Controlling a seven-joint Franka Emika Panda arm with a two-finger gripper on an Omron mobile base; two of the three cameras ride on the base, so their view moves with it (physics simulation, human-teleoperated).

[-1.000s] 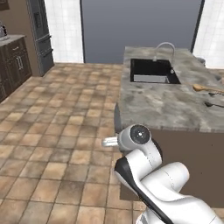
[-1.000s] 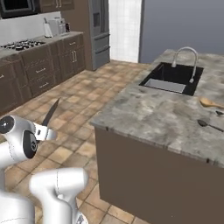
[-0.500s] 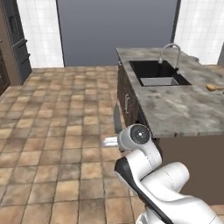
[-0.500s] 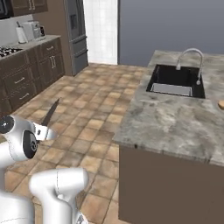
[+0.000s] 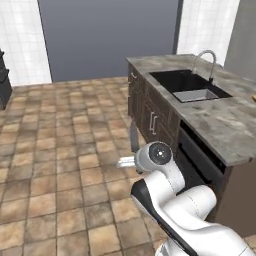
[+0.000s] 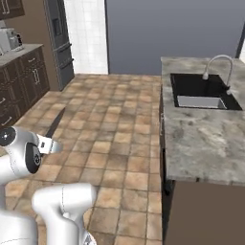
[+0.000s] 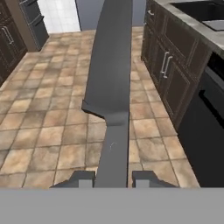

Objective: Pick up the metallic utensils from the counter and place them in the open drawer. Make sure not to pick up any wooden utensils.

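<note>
Grey knife [image 7: 111, 83] sits pinched between the two fingers of the gripper [image 7: 113, 177], which is closed on its handle. The robot has driven round the counter [image 5: 225, 122], so the view has swung. Next, I think, comes finding the drawer.
</note>
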